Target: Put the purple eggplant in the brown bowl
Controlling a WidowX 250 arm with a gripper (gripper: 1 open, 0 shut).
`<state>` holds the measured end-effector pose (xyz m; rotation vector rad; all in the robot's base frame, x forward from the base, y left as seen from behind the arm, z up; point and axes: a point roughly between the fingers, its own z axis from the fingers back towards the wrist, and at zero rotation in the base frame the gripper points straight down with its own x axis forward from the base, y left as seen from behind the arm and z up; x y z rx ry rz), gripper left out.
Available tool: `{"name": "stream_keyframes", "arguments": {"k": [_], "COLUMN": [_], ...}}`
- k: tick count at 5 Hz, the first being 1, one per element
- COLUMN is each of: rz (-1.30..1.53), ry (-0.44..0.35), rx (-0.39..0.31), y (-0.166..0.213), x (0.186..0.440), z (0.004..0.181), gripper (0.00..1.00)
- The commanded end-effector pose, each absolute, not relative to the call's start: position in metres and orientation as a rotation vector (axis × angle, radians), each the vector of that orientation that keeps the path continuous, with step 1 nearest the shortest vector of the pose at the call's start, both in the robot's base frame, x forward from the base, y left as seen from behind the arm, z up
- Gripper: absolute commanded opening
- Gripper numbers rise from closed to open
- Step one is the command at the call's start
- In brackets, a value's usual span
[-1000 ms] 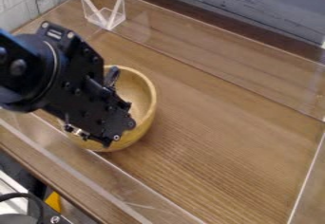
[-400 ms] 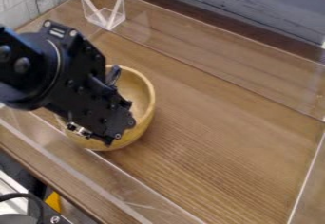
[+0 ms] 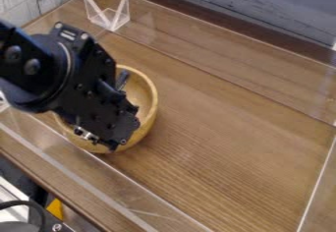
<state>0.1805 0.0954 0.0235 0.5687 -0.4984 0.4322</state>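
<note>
A: What is the bowl point(image 3: 148, 106) made of?
B: Light wood, smooth, with a faint sheen on its thick rim.
A: And the tabletop point(image 3: 250, 128)?
B: Darker brown wood, its grain running in long streaks, fairly matt.
A: The arm's end effector point(image 3: 98, 123)?
B: Black, matt, hard plastic or metal; I cannot tell which.
A: At twelve o'clock?
B: A clear, glossy plastic stand point(image 3: 108, 13).

Brown bowl point(image 3: 147, 106) sits on the surface point(image 3: 237, 128), left of centre. Arm point(image 3: 59, 74) overhangs the bowl's left portion.
</note>
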Motion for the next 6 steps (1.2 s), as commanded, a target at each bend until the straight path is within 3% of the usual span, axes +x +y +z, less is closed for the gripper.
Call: {"name": "stream_keyframes", "arguments": {"k": [1, 2, 3, 6], "rz": [0.390, 0.392, 0.391, 0.391], "ry": [-0.398, -0.401, -0.404, -0.410], "rx": [0.604, 0.613, 0.625, 0.656], "y": [0.0970, 0.0979, 0.0985, 0.1015], "x": [0.1637, 0.1649, 0.1651, 0.1631], "z": [0.0028, 0.0003, -0.0009, -0.0034], "gripper": [1.00, 1.00, 0.00, 0.00]}}
